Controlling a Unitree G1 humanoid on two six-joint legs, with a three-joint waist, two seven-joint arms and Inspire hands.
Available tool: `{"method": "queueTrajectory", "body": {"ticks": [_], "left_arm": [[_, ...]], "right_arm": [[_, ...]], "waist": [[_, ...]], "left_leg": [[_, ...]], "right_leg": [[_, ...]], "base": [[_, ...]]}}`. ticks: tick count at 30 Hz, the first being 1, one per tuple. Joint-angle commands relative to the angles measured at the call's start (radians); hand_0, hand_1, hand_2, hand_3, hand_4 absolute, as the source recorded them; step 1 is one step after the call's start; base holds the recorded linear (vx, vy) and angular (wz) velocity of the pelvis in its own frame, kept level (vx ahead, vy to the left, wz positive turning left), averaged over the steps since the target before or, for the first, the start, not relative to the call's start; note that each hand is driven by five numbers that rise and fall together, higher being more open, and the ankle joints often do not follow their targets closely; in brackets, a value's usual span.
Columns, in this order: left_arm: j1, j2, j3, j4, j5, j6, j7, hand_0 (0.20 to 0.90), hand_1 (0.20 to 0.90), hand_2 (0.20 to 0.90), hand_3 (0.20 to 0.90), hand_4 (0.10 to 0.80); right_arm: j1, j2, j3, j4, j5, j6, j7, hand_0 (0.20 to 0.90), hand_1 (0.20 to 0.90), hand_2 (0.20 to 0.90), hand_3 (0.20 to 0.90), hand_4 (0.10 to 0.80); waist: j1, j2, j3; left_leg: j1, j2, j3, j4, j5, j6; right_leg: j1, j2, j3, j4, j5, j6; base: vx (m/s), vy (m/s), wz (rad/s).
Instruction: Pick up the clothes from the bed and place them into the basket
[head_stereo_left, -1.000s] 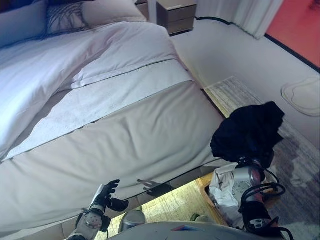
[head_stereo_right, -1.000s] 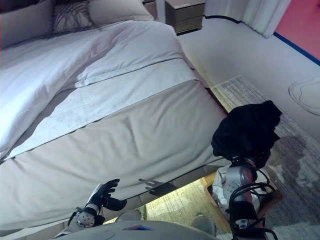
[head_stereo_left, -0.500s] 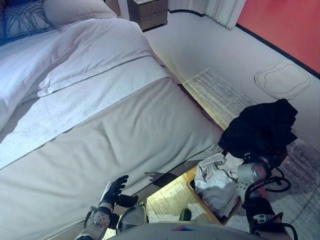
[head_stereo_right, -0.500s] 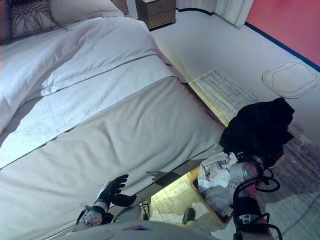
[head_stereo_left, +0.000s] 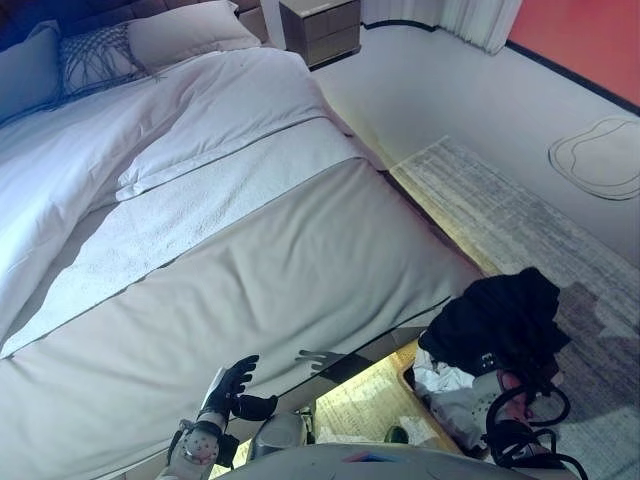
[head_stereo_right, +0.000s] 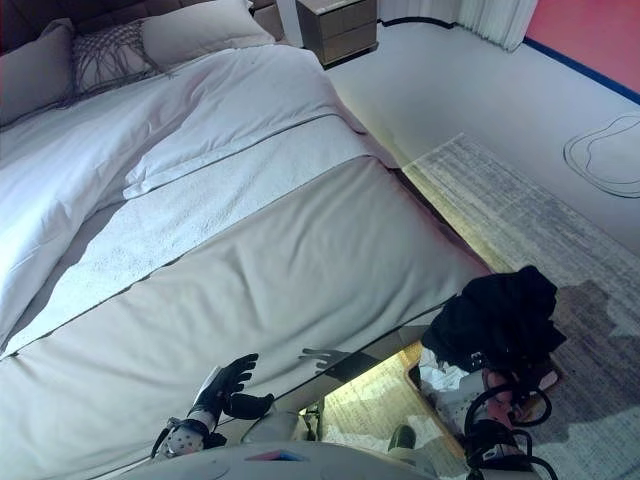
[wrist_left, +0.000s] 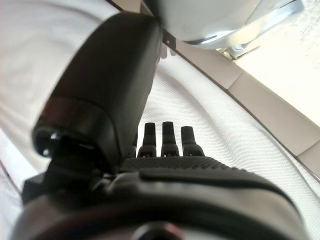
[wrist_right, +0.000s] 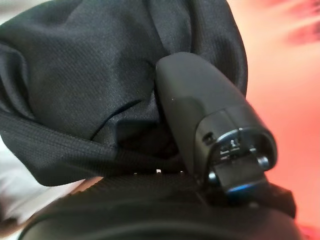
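the right hand (wrist_right: 200, 145) is clamped on a black garment (head_stereo_left: 497, 322), its thumb pressed into the cloth while the folds bulge round it in the right wrist view. in the head views that dark bundle hangs at about 4 o'clock, off the foot corner of the bed (head_stereo_left: 300, 250), right above the basket (head_stereo_right: 432, 385), which sits on the floor just beside the bed and already holds crumpled white clothes (head_stereo_left: 450, 395). the left hand (head_stereo_left: 228, 385) is at 7 o'clock over the bed's near edge, fingers straight and apart, holding nothing.

the likely step is the drop into the basket. the risk, as i judge it, is that the garment is wide and floppy against a basket mostly hidden under it: a trailing sleeve or hem could drape over the rim or land on the rug (head_stereo_left: 500, 210) if the fingers let go off-centre. the cloth could also cling to the thumb and lift out again as the arm rises. the white pile already sits high, so the black piece might slide off it.

the garment is a fine, matte knit, soft and limp, with deep rounded folds. the white clothes look thin and creased. the bedcover is a smooth taupe sheet with a textured white band above it; the rug is flat-woven and streaky grey. no other clothes show on the bed.
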Motion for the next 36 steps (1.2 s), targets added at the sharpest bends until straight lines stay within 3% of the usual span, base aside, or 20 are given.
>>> {"method": "queueTrajectory", "body": {"ticks": [1,10,14,17,18,22,23,24,25,36], "left_arm": [[-0.083,0.036,-0.057,0.015,-0.024,-0.087,0.005,0.900,0.900,0.900,0.900,0.800],[-0.117,0.024,-0.111,-0.017,-0.101,-0.127,0.056,0.900,0.900,0.900,0.900,0.800],[-0.090,0.031,-0.105,-0.085,-0.110,-0.139,0.066,0.900,0.900,0.900,0.900,0.800],[-0.094,0.048,-0.098,-0.140,-0.120,-0.130,0.070,0.900,0.900,0.900,0.900,0.800],[-0.098,0.053,-0.098,-0.150,-0.122,-0.128,0.071,0.900,0.900,0.900,0.900,0.800],[-0.126,0.093,-0.092,-0.220,-0.164,-0.118,0.051,0.900,0.900,0.900,0.900,0.800],[-0.130,0.100,-0.098,-0.232,-0.173,-0.118,0.050,0.900,0.900,0.900,0.900,0.800],[-0.131,0.103,-0.102,-0.238,-0.179,-0.120,0.050,0.900,0.900,0.900,0.900,0.800],[-0.133,0.105,-0.108,-0.250,-0.188,-0.126,0.054,0.900,0.900,0.900,0.900,0.800],[-0.115,0.116,-0.105,-0.275,-0.226,-0.149,0.030,0.900,0.900,0.900,0.900,0.800]], "right_arm": [[-0.117,-0.098,-0.048,-0.040,0.062,-0.122,0.021,0.300,0.300,0.300,0.200,0.100],[-0.327,-0.302,-0.074,0.113,0.011,-0.080,-0.024,0.300,0.300,0.300,0.200,0.100],[-0.454,-0.394,-0.025,0.140,-0.031,-0.030,-0.042,0.300,0.300,0.300,0.200,0.100],[-0.538,-0.430,-0.001,0.169,-0.042,-0.010,-0.027,0.300,0.300,0.300,0.200,0.100],[-0.552,-0.433,0.007,0.171,-0.047,-0.009,-0.031,0.300,0.300,0.300,0.200,0.100],[-0.621,-0.454,0.032,0.187,-0.069,0.035,-0.044,0.300,0.300,0.300,0.200,0.100],[-0.630,-0.458,0.038,0.192,-0.071,0.052,-0.038,0.356,0.356,0.356,0.266,0.166],[-0.635,-0.461,0.043,0.196,-0.070,0.062,-0.036,0.462,0.462,0.462,0.389,0.289],[-0.647,-0.465,0.051,0.204,-0.064,0.078,-0.018,0.900,0.900,0.900,0.900,0.800],[-0.647,-0.524,0.021,0.302,-0.100,0.116,-0.071,0.900,0.900,0.900,0.900,0.800]], "waist": [[0.029,-0.014,0.033],[0.005,0.126,0.182],[-0.018,0.168,0.252],[-0.017,0.175,0.293],[-0.017,0.171,0.296],[-0.013,0.162,0.335],[-0.013,0.161,0.342],[-0.013,0.161,0.346],[-0.011,0.163,0.354],[-0.003,0.186,0.345]], "left_leg": [[-0.120,-0.017,-0.060,0.065,-0.033,-0.020],[-0.272,-0.078,-0.079,0.220,-0.040,-0.034],[-0.374,-0.072,-0.043,0.336,-0.074,-0.018],[-0.442,-0.065,-0.023,0.404,-0.095,-0.003],[-0.447,-0.067,-0.032,0.425,-0.126,-0.007],[-0.531,-0.056,-0.031,0.542,-0.175,0.020],[-0.544,-0.053,-0.033,0.562,-0.181,0.023],[-0.551,-0.052,-0.034,0.570,-0.183,0.025],[-0.561,-0.049,-0.037,0.583,-0.187,0.028],[-0.524,-0.071,-0.029,0.580,-0.195,0.024]], "right_leg": [[-0.045,-0.088,-0.074,0.084,0.032,0.023],[-0.222,-0.162,-0.066,0.226,0.006,-0.001],[-0.395,-0.179,-0.024,0.357,-0.014,-0.019],[-0.492,-0.176,-0.001,0.442,-0.034,-0.031],[-0.505,-0.173,0.017,0.464,-0.061,-0.024],[-0.626,-0.191,0.045,0.617,-0.101,-0.036],[-0.644,-0.194,0.051,0.638,-0.107,-0.039],[-0.653,-0.196,0.054,0.650,-0.109,-0.040],[-0.669,-0.199,0.060,0.675,-0.115,-0.043],[-0.650,-0.229,0.055,0.720,-0.138,-0.037]], "base": [[-0.207,0.019,0.06],[-0.178,0.092,0.07],[-0.193,0.098,-0.14],[-0.123,-0.008,-0.13],[-0.047,-0.080,-0.06],[-0.063,-0.048,-0.07],[-0.040,-0.013,-0.02],[-0.025,0.003,0.10],[-0.007,0.008,0.11],[0.024,0.011,0.00]]}}
